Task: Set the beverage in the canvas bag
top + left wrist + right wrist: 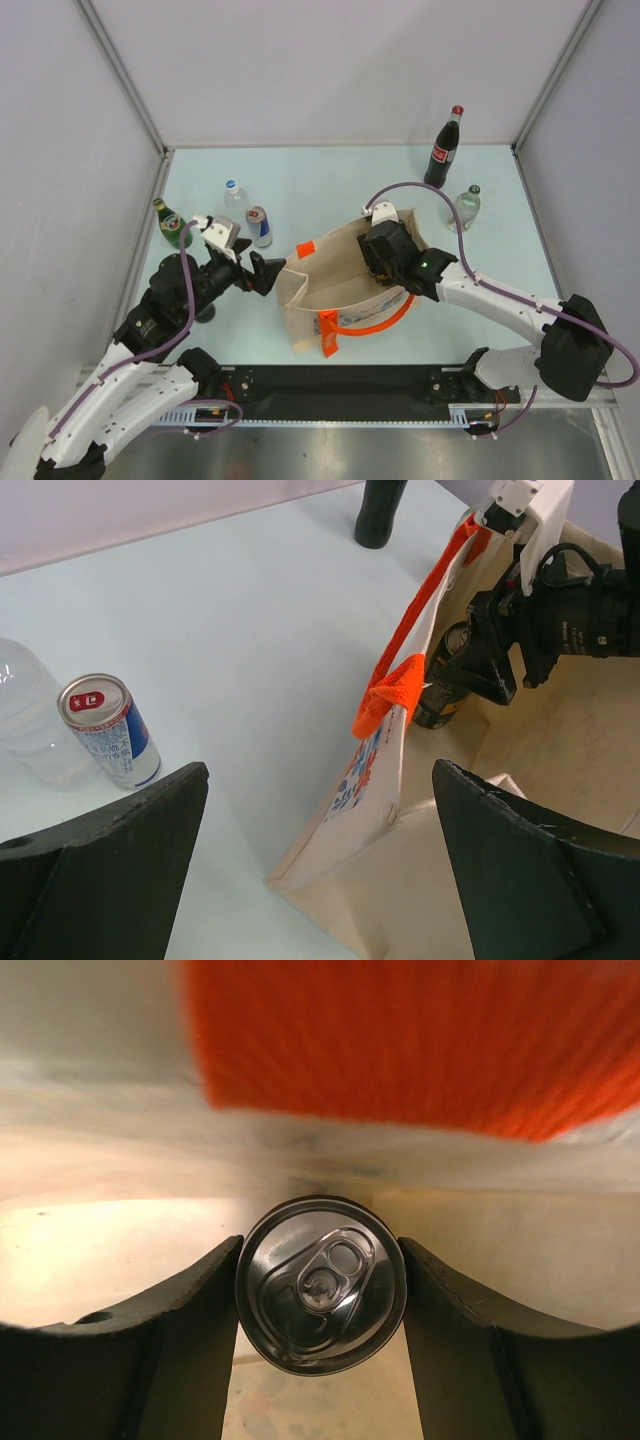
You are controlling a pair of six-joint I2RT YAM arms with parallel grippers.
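Note:
The beige canvas bag (345, 268) with orange handles (372, 322) stands open at mid-table. My right gripper (385, 262) reaches down into it. Its jaws press on both sides of a dark beverage can (322, 1285), whose silver pull-tab top faces the camera. In the left wrist view the same can (443, 685) hangs upright inside the bag (560, 750), below the rim. An orange strap (420, 1040) blurs across the top of the right wrist view. My left gripper (268, 272) stands wide open just left of the bag's corner, touching nothing.
A blue-and-silver can (259, 226), a clear water bottle (235, 198) and a green bottle (172, 225) stand left of the bag, close to my left arm. A cola bottle (445, 148) and a small clear bottle (465, 207) stand at the back right.

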